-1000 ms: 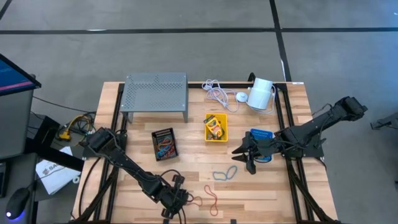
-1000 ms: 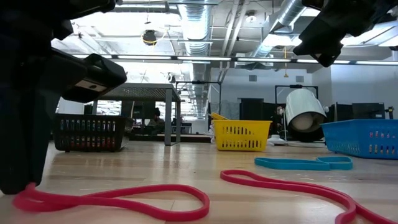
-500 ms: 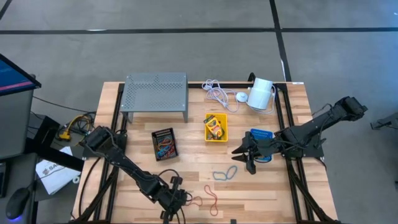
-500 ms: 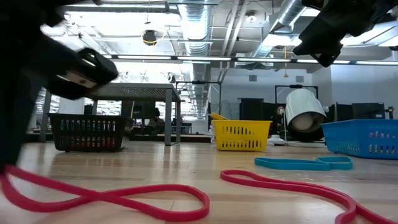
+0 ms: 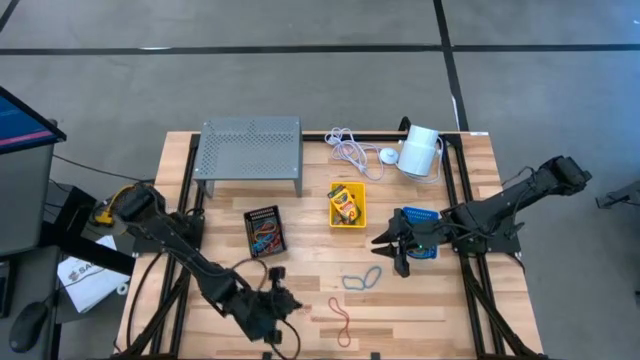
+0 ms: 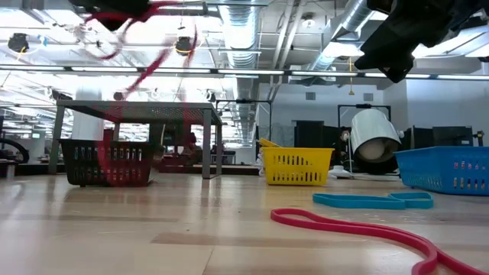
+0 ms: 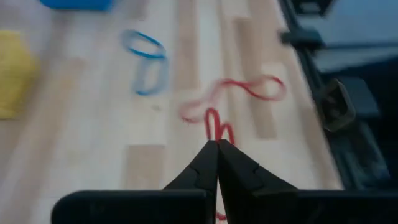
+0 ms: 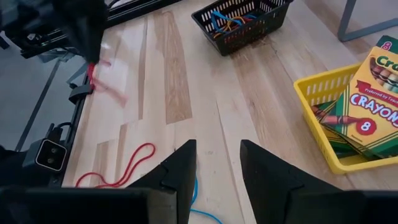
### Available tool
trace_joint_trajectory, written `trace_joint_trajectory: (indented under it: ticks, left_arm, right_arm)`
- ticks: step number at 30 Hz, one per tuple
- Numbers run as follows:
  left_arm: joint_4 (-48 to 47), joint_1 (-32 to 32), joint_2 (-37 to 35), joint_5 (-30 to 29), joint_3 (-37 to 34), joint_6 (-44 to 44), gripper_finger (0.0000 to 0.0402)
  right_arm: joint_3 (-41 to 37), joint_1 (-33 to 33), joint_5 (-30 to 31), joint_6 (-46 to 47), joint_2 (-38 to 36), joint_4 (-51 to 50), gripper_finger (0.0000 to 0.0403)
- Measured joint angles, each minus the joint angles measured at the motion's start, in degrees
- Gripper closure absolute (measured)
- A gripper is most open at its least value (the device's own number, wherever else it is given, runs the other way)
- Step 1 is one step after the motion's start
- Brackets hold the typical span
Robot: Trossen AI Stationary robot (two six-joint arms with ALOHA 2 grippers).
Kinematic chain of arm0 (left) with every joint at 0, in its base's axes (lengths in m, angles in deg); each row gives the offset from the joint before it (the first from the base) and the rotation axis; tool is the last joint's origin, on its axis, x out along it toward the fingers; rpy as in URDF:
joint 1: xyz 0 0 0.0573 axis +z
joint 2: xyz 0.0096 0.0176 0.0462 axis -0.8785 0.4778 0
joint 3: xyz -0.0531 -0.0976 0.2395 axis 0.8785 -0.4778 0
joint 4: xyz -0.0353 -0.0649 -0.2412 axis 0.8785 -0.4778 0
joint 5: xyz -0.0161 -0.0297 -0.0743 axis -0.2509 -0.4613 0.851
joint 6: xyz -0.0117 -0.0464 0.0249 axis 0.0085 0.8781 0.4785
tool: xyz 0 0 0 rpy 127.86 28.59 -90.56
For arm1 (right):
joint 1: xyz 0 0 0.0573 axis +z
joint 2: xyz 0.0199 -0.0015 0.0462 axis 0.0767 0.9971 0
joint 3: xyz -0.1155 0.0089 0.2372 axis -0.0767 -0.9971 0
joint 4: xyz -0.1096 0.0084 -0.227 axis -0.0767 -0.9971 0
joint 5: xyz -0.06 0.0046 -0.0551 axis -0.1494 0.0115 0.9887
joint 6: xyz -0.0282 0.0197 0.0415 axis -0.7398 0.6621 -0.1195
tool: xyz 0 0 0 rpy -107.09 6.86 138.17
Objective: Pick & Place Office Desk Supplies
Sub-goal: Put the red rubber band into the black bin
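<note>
Left claw (image 7: 217,149), closed on a red rubber band (image 7: 214,124), holds it lifted off the surface (image 5: 310,265), probably for the black bin (image 5: 265,231). Right claw (image 8: 217,163) hovers open above the blue rubber band (image 5: 362,279), beside the blue bin (image 5: 420,215).

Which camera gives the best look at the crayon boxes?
The right wrist view: the crayon boxes lie in the yellow bin, labels readable. The high view shows them small; the low view shows only the bin's wall; the left wrist view, a yellow blur.
</note>
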State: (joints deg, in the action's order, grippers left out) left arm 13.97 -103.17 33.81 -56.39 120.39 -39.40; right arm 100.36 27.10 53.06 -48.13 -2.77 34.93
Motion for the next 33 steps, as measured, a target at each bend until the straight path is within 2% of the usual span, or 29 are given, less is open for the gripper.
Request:
trace_joint_trajectory:
  ticks: [8,15,20,24,33]
  left_arm:
    - [17.8,0.1,-12.6,-12.9,-18.4,-2.8,0.0401]
    - [26.6,1.1,-25.5,-30.1,-34.7,-3.1,0.0401]
    - [26.7,2.3,-37.0,-31.0,-41.9,-3.0,0.0401]
    - [27.9,4.2,-43.4,-31.0,-45.7,-2.6,0.0401]
    - [29.9,4.3,-43.6,-27.5,-47.7,-2.3,0.0401]
  right_arm:
    - [0.0,0.0,0.0,0.0,0.0,0.0,0.0282]
    - [0.0,0.0,0.0,0.0,0.0,0.0,0.0282]
    - [0.0,0.0,0.0,-0.9,0.0,0.0,0.0282]
    - [0.0,0.0,0.0,-1.5,0.0,0.7,0.0282]
    - [0.0,0.0,1.5,-0.6,0.0,3.0,0.0282]
